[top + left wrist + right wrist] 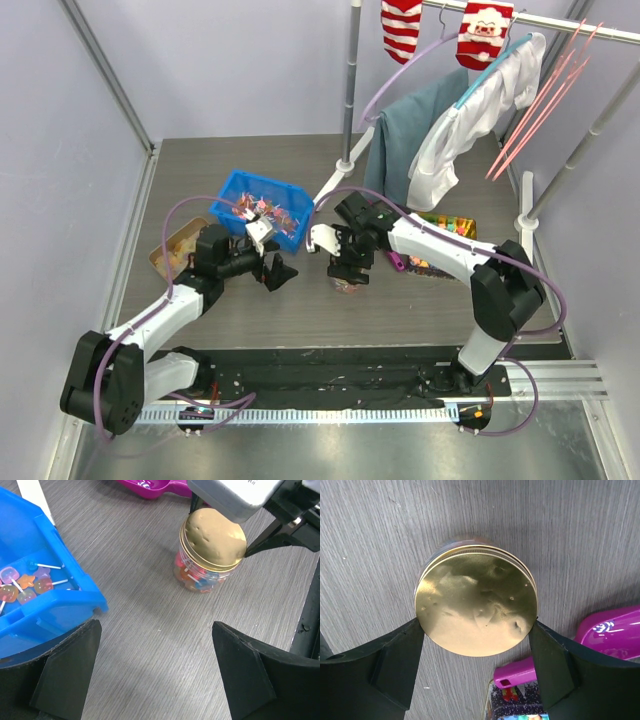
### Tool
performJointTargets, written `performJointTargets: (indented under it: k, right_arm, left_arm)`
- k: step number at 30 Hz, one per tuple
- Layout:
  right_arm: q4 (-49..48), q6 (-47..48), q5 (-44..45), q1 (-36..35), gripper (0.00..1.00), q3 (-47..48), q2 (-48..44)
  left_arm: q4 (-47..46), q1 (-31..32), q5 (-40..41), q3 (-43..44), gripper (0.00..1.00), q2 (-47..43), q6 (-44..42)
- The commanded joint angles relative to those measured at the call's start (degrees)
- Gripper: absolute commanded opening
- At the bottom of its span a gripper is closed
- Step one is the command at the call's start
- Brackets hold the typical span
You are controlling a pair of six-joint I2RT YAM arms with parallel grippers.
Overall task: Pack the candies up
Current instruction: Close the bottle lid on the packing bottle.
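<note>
right wrist view: gold lid [477, 610] sits squarely between the right gripper [476, 630] fingers [395, 665], both pressed against its rim, clamped wide on it. left wrist view: candies [192, 577] show through the clear jar [215, 580] under that lid, jar upright on the table [140, 645]. left gripper [155, 627] spread wide, holding nothing, near the jar. more candies lie in the blue bin [55, 605] beside its left finger. pink scoop [155, 487] just behind the jar.
</note>
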State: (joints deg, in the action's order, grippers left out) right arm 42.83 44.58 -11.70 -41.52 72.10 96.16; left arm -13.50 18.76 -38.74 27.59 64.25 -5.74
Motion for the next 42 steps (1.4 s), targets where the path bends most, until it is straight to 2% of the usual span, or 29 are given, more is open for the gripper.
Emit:
performJointTargets:
  k: [1, 26, 42]
  right_arm:
    - [-0.73, -0.11, -0.77, -0.23, 0.63, 1.2, 0.78]
    - [6.56, 1.39, -3.32, -1.02, 0.62, 4.37, -0.01]
    - [3.4, 1.39, -0.51, -1.37, 0.64, 1.56, 0.87]
  left_arm:
    - [-3.03, -0.48, -1.51, 0.27, 0.96, 0.17, 0.99]
    - [-3.55, -0.66, -2.13, 0.53, 0.97, 0.7, 1.87]
    - [-3.73, -1.01, -2.3, 0.36, 0.98, 0.7, 2.22]
